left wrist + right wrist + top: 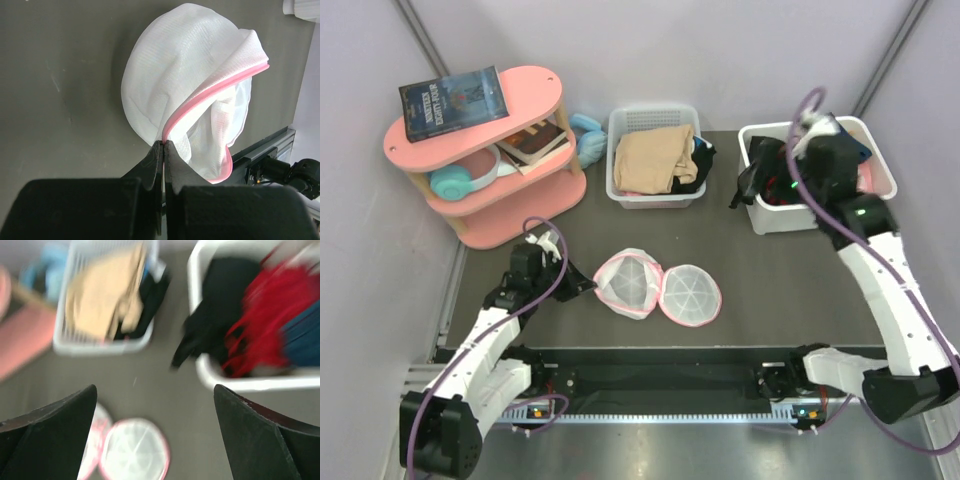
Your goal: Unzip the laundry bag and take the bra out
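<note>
Top view: the round white mesh laundry bag with pink zipper trim (pixel 655 285) lies unzipped, front centre, with your left gripper (pixel 588 284) at its edge.
Left wrist: its jaws are pinched on the bag's trim.
Right wrist, blurred: your right gripper (pixel 155 390) is spread wide and empty above the white plastic bin (pixel 220 380), which holds the dark blue bra (pixel 305 337) beside a red garment (pixel 255 325).

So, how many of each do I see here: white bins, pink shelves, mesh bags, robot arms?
White bins: 2
Pink shelf: 1
Mesh laundry bag: 1
Robot arms: 2
Total: 6
</note>
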Tool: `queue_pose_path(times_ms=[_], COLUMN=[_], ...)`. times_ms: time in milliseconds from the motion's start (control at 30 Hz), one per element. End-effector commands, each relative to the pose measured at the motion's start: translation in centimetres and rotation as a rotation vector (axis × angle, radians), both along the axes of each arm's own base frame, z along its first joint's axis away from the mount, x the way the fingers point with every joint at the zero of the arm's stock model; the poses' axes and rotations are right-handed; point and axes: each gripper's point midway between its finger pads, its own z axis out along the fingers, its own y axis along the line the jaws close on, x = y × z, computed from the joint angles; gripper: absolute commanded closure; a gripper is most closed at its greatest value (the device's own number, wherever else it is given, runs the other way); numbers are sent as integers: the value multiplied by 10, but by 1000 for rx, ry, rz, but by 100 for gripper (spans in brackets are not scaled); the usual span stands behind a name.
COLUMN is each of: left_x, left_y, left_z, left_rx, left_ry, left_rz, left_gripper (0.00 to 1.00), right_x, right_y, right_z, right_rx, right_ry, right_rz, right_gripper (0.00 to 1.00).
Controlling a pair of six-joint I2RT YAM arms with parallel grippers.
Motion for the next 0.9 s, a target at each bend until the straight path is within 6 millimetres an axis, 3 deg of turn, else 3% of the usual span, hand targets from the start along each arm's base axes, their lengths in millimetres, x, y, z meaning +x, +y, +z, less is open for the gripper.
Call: queue_pose_path(times_ms=[0, 33, 67, 167, 267, 333, 467, 667, 867], left_x=[15, 15, 15, 16, 15, 15, 13, 12, 13], left_y=[-5, -5, -5, -5, -5, -5, -5, -4, -3], left_z=[19, 18, 19, 18, 17, 16, 15, 15, 15], left_rx=[-10, -9, -10, -5, -2, -1, 0, 4, 7], left_ry=[-82, -79, -80, -78, -75, -72, -66, -63, -63], left_rz=[-23, -23, -27, -28, -30, -31, -33, -27, -26], left_gripper=[100, 100, 100, 100, 100, 100, 100, 100, 100], right_x=[-44, -55, -70, -99, -117, -123, -124, -128, -126], right_y=[73, 81, 99, 119, 108, 100, 96, 94, 94], right_z=[-99, -132, -143, -189, -238, -258, -285, -316, -330], right_rx=[116, 113, 118, 116, 66, 31, -12, -57, -68], right_ry=[267, 335, 364, 483, 639, 689, 738, 800, 804], right_rz=[130, 141, 190, 201, 108, 69, 40, 36, 29], right_gripper=[3, 4, 5, 8, 12, 16, 20, 35, 46])
